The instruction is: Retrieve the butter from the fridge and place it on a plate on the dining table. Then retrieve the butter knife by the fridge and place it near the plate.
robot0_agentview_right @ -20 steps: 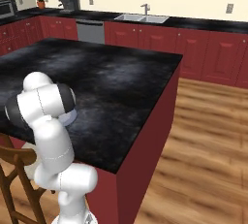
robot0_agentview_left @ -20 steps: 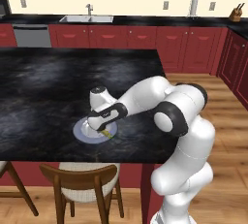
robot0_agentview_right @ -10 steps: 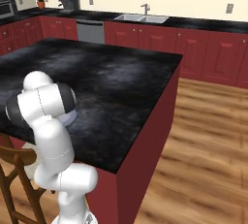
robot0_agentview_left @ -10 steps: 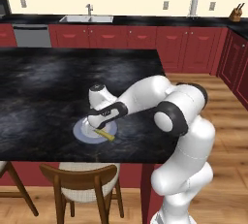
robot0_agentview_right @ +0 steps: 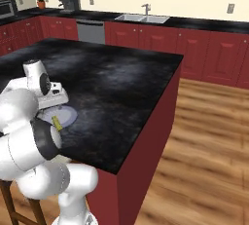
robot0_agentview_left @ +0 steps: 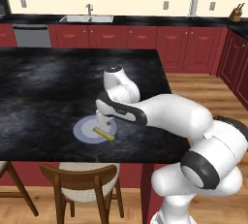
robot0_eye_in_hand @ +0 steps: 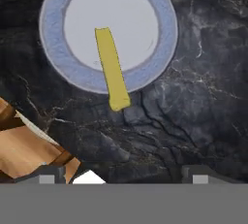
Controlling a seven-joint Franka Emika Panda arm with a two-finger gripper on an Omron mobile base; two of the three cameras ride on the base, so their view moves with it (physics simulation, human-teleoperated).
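The round plate (robot0_agentview_left: 80,131) (robot0_agentview_right: 71,117) (robot0_eye_in_hand: 133,22) lies near the front edge of the dining table (robot0_agentview_left: 43,87) (robot0_agentview_right: 121,80). The yellow butter (robot0_agentview_left: 104,134) (robot0_agentview_right: 56,122) (robot0_eye_in_hand: 111,68) lies across the plate, free of the fingers, with one end reaching over the rim onto the black stone. My gripper (robot0_eye_in_hand: 124,173) hovers a little above the plate, open wide, with nothing between its fingers. In the base views the hand (robot0_agentview_left: 112,116) (robot0_agentview_right: 54,98) sits just over the plate's far side. The fridge and the butter knife are out of view.
A wooden chair (robot0_agentview_left: 82,175) (robot0_eye_in_hand: 23,149) stands tucked under the table's front edge, right below the plate. Red wall cabinets with a sink (robot0_agentview_left: 89,18) (robot0_agentview_right: 142,18) run along the back wall. Wooden floor (robot0_agentview_right: 209,141) opens to the right of the island.
The jaws have gone from shut to open, and the butter has been let go onto the plate. The hand has lifted slightly off the plate.
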